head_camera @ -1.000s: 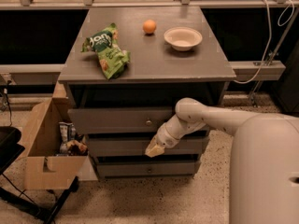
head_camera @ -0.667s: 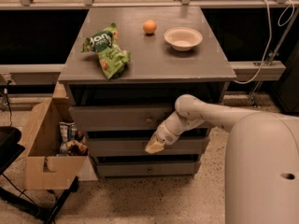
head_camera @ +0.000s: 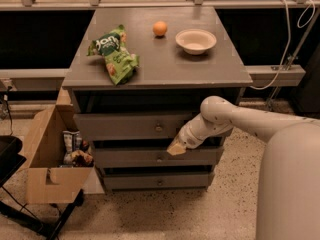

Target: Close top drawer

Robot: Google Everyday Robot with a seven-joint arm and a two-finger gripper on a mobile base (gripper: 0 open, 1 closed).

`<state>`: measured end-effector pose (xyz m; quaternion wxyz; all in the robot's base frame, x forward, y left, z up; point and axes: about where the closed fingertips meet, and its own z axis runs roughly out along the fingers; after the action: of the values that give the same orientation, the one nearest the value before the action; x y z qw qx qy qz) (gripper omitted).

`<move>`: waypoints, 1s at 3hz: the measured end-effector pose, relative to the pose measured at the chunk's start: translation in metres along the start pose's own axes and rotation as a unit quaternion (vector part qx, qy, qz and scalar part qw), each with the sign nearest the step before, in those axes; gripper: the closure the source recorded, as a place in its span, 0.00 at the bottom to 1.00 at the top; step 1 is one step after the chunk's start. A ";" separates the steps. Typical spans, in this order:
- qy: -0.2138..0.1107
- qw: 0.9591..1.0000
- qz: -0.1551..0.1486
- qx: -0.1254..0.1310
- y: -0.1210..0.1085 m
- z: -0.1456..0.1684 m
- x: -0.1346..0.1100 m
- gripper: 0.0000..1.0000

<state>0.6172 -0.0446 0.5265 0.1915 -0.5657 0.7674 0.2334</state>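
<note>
1. Camera view shows the top drawer [head_camera: 125, 126] of a grey cabinet standing a little way out, with a dark gap above its front. Its small round knob [head_camera: 159, 128] sits at the middle of the front.
2. The hand [head_camera: 176, 147] is below and to the right of the knob, near the bottom edge of the drawer front, and points down and left. It is closed; it seems to hold nothing.
3. I judge the drawer to be a stiff wooden box, rather heavy and not fragile, which slides straight back when pushed evenly.
4. No grip is needed, I think. A flat push on the front close to the knob is best, because a push far to the right of the knob may twist and jam the drawer.
5. Above the knob, on the surface [head_camera: 165, 69], a snack bag [head_camera: 114, 54], an orange [head_camera: 160, 28] and a bowl [head_camera: 196, 40] could shake if the drawer shuts hard.
</note>
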 end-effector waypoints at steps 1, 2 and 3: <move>0.010 0.997 0.017 0.068 0.005 -0.058 0.006 1.00; 0.013 0.990 0.027 0.137 0.015 -0.118 0.004 1.00; 0.012 0.989 0.021 0.145 0.017 -0.127 -0.004 0.82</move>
<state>0.5983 -0.1103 0.6353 0.2575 -0.5185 0.8069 0.1170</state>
